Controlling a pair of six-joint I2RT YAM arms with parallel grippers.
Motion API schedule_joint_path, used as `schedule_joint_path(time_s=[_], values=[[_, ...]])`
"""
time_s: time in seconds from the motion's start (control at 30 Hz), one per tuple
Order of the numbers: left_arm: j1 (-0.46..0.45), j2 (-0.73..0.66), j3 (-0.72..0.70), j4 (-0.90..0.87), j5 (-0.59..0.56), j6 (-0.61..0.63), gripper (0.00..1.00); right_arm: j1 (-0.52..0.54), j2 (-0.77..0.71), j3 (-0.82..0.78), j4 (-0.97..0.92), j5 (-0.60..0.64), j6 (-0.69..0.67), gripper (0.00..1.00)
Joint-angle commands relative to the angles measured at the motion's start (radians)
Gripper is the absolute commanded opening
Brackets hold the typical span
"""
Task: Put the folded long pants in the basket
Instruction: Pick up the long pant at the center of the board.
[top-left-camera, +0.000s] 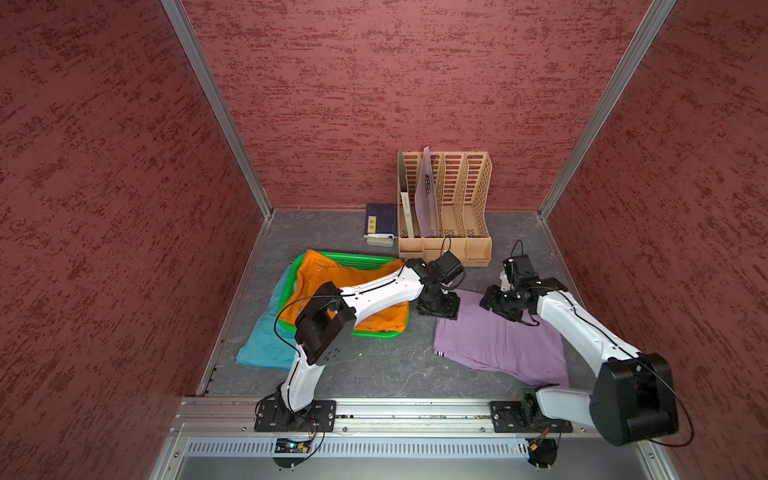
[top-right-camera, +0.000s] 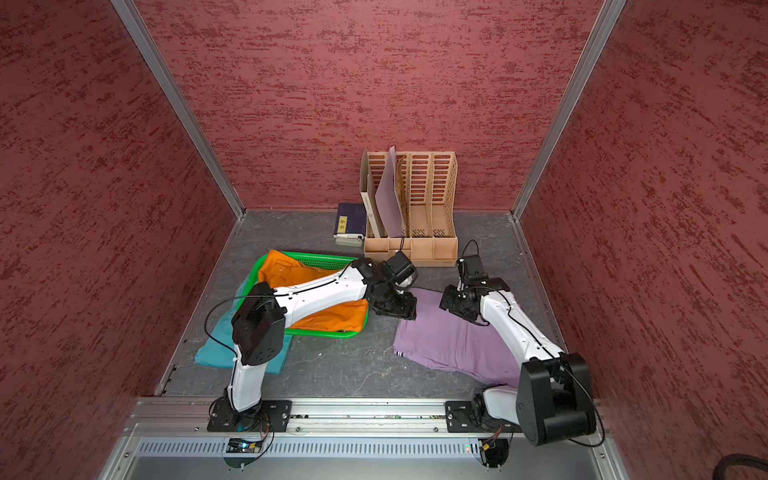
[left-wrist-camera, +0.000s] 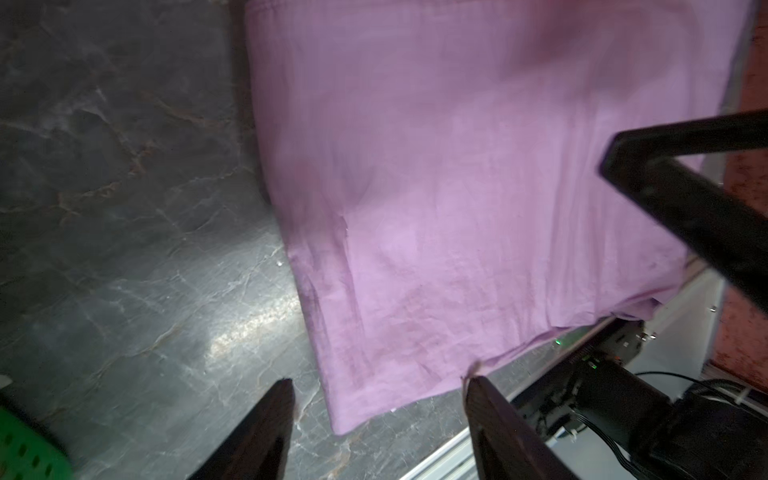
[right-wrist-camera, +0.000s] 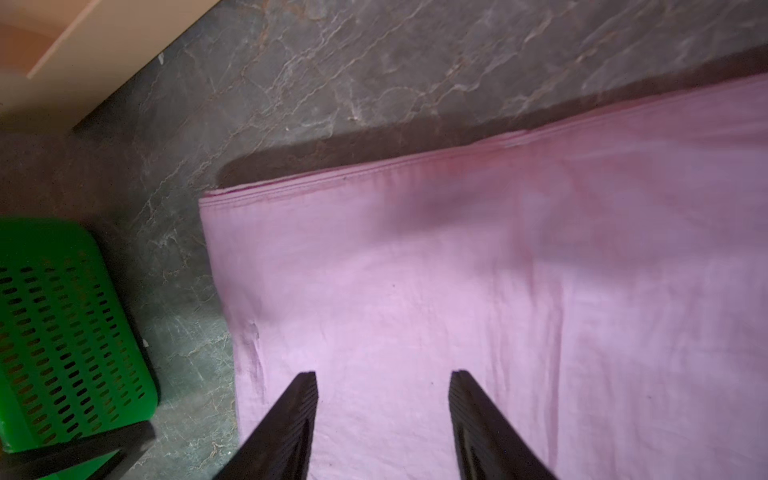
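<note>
The green basket (top-left-camera: 374, 334) (top-right-camera: 320, 332) sits left of centre, and orange folded pants (top-left-camera: 353, 278) (top-right-camera: 286, 270) lie in it, draped over its far-left rim. Teal folded pants (top-left-camera: 266, 336) (top-right-camera: 216, 340) lie on the table, partly under the basket's left side. Lilac folded pants (top-left-camera: 498, 340) (top-right-camera: 453, 345) (left-wrist-camera: 457, 166) (right-wrist-camera: 498, 270) lie flat to the right. My left gripper (top-left-camera: 438, 309) (top-right-camera: 395, 309) (left-wrist-camera: 380, 382) is open, its jaws straddling the lilac pants' far-left corner. My right gripper (top-left-camera: 494, 305) (top-right-camera: 453, 305) (right-wrist-camera: 382, 374) is open low over the lilac cloth's far edge.
A beige slotted file organiser (top-left-camera: 453, 199) (top-right-camera: 424, 199) with a lilac folder in it stands at the back wall. A dark blue book (top-left-camera: 380, 220) (top-right-camera: 351, 218) lies to its left. Red walls close in three sides. The basket's corner (right-wrist-camera: 62, 332) lies close to the lilac pants.
</note>
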Motion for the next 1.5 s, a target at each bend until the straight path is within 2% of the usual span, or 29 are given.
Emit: schedule_joint_path(time_s=[0.0,0.13,0.27,0.57,0.7,0.83,0.93,1.13,1.23,1.3,1.47], values=[[-0.006,0.045,0.028,-0.001,-0.071,-0.027,0.7,-0.028,-0.011,-0.012,-0.013,-0.006,-0.024,0.57],[-0.006,0.092,0.02,0.029,-0.05,-0.035,0.68,-0.036,-0.011,-0.021,-0.011,-0.015,-0.027,0.57],[-0.006,0.131,0.012,0.056,-0.017,-0.042,0.61,-0.043,-0.018,-0.021,-0.013,-0.016,-0.03,0.57],[-0.01,0.176,-0.021,0.06,-0.045,-0.058,0.47,-0.049,-0.023,-0.005,-0.024,-0.02,-0.036,0.57],[-0.009,0.204,-0.025,0.069,-0.041,-0.058,0.32,-0.053,-0.028,-0.005,-0.028,-0.019,-0.039,0.57],[0.007,0.183,-0.042,0.094,-0.043,-0.051,0.0,-0.059,-0.026,-0.001,-0.04,-0.002,-0.039,0.57],[0.019,0.154,-0.031,0.082,-0.068,-0.035,0.0,-0.073,-0.018,0.003,-0.047,0.009,-0.041,0.57],[0.041,0.095,0.026,-0.038,-0.238,0.002,0.0,-0.112,0.0,0.023,-0.045,0.005,-0.03,0.56],[0.07,0.067,0.008,-0.057,-0.273,0.01,0.0,-0.131,0.008,0.034,-0.046,0.021,-0.02,0.56],[0.09,0.052,-0.017,-0.049,-0.273,0.009,0.0,-0.147,0.011,0.041,-0.053,0.056,-0.013,0.6],[0.112,0.048,-0.032,-0.042,-0.267,0.012,0.0,-0.226,-0.041,-0.015,-0.044,0.27,0.036,0.79]])
